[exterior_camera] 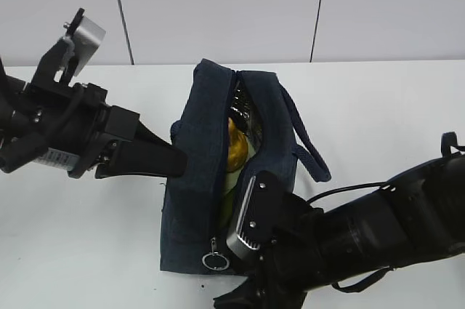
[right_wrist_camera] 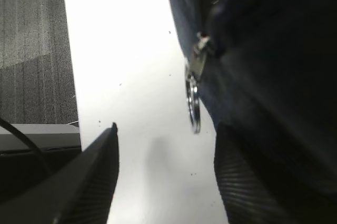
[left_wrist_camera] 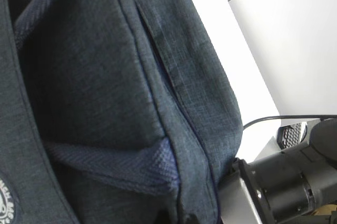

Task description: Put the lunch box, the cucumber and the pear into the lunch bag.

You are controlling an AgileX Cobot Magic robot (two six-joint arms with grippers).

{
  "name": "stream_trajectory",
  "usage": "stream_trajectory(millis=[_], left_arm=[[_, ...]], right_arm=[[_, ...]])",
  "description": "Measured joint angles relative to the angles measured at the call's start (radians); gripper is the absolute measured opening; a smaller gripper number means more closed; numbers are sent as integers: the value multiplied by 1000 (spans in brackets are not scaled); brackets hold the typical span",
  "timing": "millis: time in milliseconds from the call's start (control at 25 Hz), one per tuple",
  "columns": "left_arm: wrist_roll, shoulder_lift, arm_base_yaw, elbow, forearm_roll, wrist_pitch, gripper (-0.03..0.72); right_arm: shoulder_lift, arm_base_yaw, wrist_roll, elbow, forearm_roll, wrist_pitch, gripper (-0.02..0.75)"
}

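Observation:
The navy lunch bag (exterior_camera: 200, 178) stands mid-table with its top zipper open. Through the gap I see the yellow pear (exterior_camera: 234, 140) and, below it, a pale green patch that looks like the lunch box lid (exterior_camera: 237, 167). Whether the darker green further down is the cucumber I cannot tell. My left gripper (exterior_camera: 180, 163) is shut, its tips pinched on the bag's left wall; its wrist view is filled by the bag's fabric (left_wrist_camera: 105, 76) and a handle strap (left_wrist_camera: 121, 166). My right gripper (right_wrist_camera: 167, 129) stands open low at the bag's near end, with the metal ring pull (right_wrist_camera: 194, 105) (exterior_camera: 215, 260) hanging just ahead of it, untouched.
The bag's loop handle (exterior_camera: 305, 142) droops over its right side. The white table (exterior_camera: 378, 120) stretches around the bag; its edge and dark floor (right_wrist_camera: 31, 50) show at the left of the right wrist view. The right arm (exterior_camera: 363, 236) lies across the near right corner.

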State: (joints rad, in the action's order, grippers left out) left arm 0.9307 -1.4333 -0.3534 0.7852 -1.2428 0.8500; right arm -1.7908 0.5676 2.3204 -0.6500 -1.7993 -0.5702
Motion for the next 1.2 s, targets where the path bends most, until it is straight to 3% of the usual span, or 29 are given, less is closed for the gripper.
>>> stream_trajectory(millis=[320, 600, 840, 1200], left_arm=[[0, 0, 0, 0, -3, 0, -13], [2, 0, 0, 0, -3, 0, -13], [2, 0, 0, 0, -3, 0, -13], [2, 0, 0, 0, -3, 0, -13]], right_arm=[[0, 0, 0, -20, 0, -3, 452], [-5, 0, 0, -27, 0, -27, 334], [-52, 0, 0, -64, 0, -67, 293], [-58, 0, -5, -69, 0, -71, 41]])
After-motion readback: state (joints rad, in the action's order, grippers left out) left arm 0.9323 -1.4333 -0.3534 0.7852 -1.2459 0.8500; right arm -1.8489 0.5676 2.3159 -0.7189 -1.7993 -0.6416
